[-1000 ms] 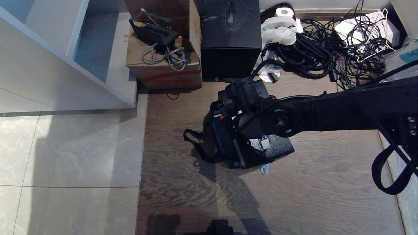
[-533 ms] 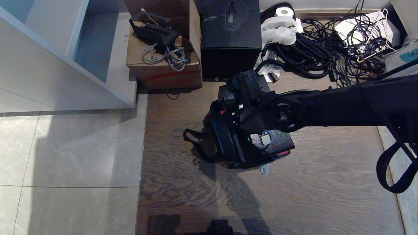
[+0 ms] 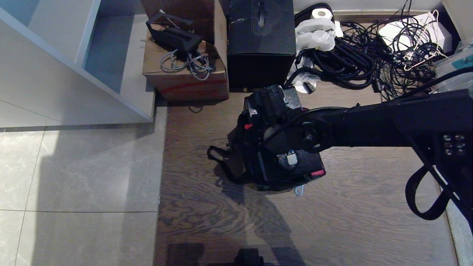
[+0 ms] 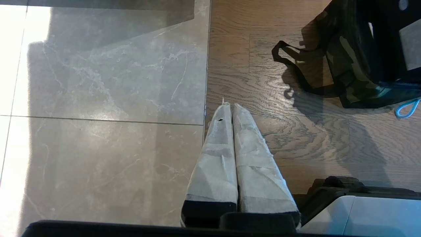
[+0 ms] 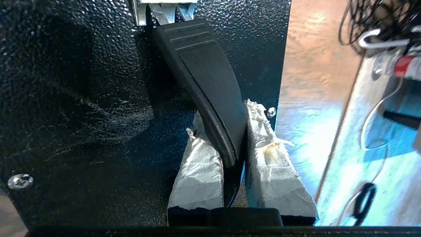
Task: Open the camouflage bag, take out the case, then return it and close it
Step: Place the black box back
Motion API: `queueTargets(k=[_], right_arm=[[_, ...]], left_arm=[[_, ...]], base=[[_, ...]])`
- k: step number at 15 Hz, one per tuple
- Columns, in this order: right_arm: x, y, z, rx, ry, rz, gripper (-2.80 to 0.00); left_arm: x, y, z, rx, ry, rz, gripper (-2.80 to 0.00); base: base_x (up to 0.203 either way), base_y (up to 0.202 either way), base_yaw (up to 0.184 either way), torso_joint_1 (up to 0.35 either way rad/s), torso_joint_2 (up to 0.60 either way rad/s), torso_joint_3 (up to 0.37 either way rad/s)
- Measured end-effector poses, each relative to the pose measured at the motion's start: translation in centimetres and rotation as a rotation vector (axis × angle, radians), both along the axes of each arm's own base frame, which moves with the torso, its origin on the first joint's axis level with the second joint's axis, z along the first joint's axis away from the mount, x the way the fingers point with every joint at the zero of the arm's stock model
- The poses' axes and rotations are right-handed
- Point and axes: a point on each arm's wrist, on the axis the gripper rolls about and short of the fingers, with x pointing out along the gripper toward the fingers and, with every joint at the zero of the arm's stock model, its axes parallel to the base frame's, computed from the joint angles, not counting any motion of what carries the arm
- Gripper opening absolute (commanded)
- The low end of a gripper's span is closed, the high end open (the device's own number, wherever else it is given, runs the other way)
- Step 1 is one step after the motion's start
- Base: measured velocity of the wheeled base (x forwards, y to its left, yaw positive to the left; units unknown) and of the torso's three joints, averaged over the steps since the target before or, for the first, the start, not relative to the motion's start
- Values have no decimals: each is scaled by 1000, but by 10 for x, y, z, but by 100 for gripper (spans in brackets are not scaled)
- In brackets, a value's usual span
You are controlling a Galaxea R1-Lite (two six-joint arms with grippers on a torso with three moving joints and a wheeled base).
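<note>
1. The right gripper (image 5: pixel 230 131) is clamped on the black handle (image 5: pixel 204 82) of the case (image 5: pixel 82 98).
2. The case stands in the open camouflage bag (image 3: pixel 255 162) on the wooden floor (image 3: pixel 351 214).
3. The left gripper (image 4: pixel 232 108) hangs closed and empty, well apart.

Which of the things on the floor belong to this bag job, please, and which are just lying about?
Job: camouflage bag, case, its handle in the right gripper.
Lying about: cardboard box, black cube box, cable tangle, toilet roll.
</note>
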Motion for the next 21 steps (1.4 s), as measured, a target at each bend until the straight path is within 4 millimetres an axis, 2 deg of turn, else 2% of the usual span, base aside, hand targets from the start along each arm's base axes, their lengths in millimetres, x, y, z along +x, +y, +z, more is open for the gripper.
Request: queueTargets(k=[6,14,21], right_arm=[[2,9,-22,-9,29,4,-280],[-2,8,-40,-39,87,-1,-280],[-7,18,-56,-62,116,19,-280]], left_arm=[[0,0,0,0,0,0,-280],[0,0,0,0,0,0,-280],[0,0,0,0,0,0,-280]], base=[[0,0,0,0,0,0],[0,0,0,0,0,0],[0,0,0,0,0,0]])
